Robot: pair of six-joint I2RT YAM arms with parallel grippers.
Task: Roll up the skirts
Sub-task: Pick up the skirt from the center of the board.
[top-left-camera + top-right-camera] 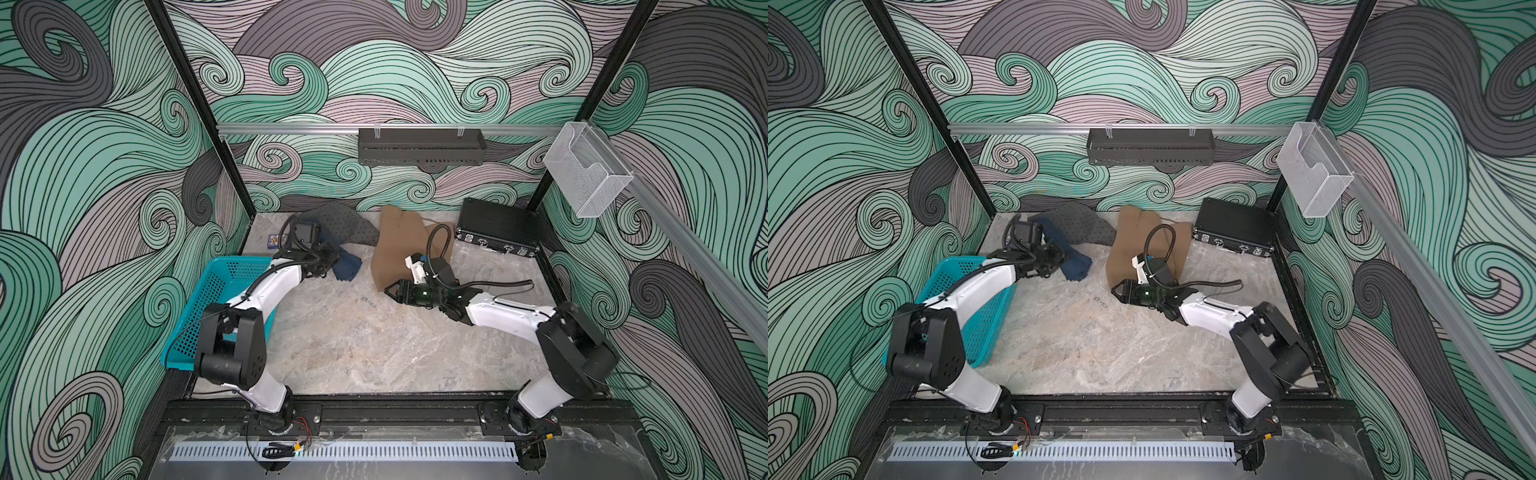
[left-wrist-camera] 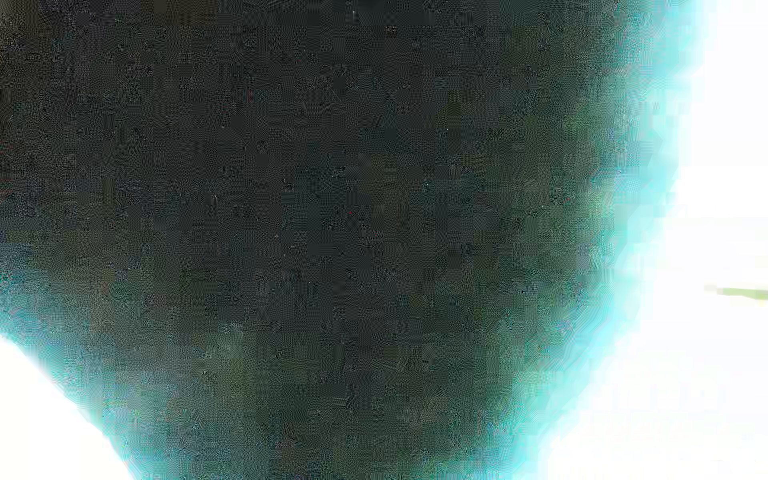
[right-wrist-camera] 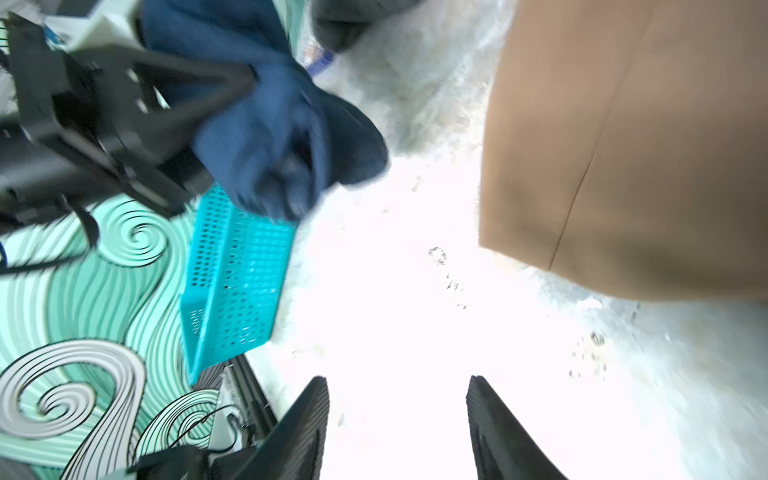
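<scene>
Probably lab cell (wave-printed walls (image 1: 415, 62))

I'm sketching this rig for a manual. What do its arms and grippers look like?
The left arm and right arm have white shells between bulky black joints. Each carries a black cable. The right gripper is black with tapered, ribbed fingers; the left gripper is black too.

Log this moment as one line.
left gripper: shut on denim skirt | right gripper: open, empty, beside tan skirt | dotted skirt: unrolled
</scene>
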